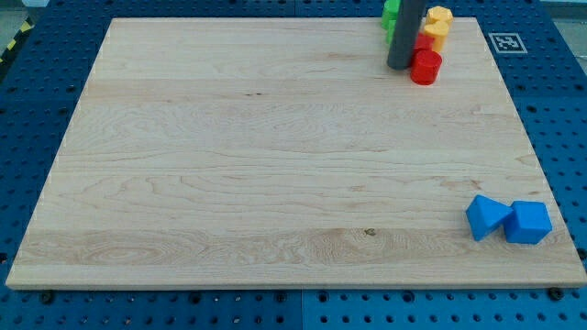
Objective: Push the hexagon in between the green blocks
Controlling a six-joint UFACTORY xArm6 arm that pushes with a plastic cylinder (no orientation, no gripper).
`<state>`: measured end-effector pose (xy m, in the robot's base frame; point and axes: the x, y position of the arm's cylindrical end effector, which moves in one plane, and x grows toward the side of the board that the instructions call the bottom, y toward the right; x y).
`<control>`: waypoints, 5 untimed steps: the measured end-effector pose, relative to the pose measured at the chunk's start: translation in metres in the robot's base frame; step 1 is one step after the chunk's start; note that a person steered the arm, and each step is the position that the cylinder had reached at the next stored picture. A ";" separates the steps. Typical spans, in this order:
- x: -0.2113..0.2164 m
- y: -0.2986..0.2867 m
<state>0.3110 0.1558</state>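
Observation:
My dark rod comes down at the view's top right, and my tip [401, 67] rests on the board just left of a round-looking red block [426, 68], touching or nearly touching it. Green blocks [391, 15] sit at the board's top edge, mostly hidden behind the rod; I cannot tell their shapes or how many there are. A second red piece [423, 43] shows right of the rod. Two yellow blocks lie to its right: one that looks hexagonal [440, 16] and another [435, 34] below it.
Two blue blocks lie at the view's bottom right, a wedge-like one [485, 217] and a cube-like one [529, 223], close together near the wooden board's right edge [550, 183]. A marker tag [505, 41] sits off the board's top right corner.

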 end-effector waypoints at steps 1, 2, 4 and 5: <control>0.029 0.018; 0.059 0.041; 0.029 0.129; -0.055 0.128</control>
<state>0.2557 0.2836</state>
